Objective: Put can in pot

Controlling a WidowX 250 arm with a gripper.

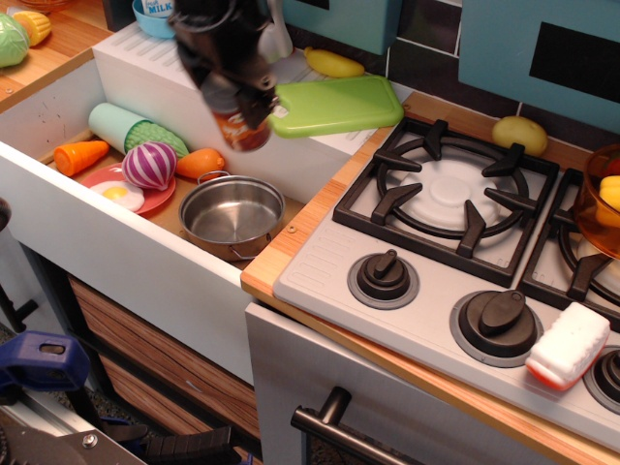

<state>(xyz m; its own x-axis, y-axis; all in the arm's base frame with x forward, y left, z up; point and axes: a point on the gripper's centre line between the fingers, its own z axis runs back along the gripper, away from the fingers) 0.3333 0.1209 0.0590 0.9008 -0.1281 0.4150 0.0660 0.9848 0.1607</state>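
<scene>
My jaws (235,97) are clamped on the can (242,128), which hangs in the air above the sink, just up and behind the pot (232,215) and clear of it. The picture blurs here, so the can's label reads only as an orange-red band; I cannot make out its lettering. The pot sits upright in the sink (87,228) near its right wall, shiny and with nothing in it. Left of it lies a red plate (165,196) carrying a fried egg (118,194) and a purple onion (149,166); two carrots (81,155) and a green roll (126,126) lie close by. Behind the sink a blue bowl (160,21) holds a carton lettered "MILK" (155,6). A green cutting board (334,105) rests on the sink's back ledge, overlapping the bench, with a yellow piece (332,64) behind it. On the right the stove (329,266) shows black grates and knobs, a potato (520,135) at its back, an orange vessel (599,199) at the edge, and a red and white block (567,346) near the front.
</scene>
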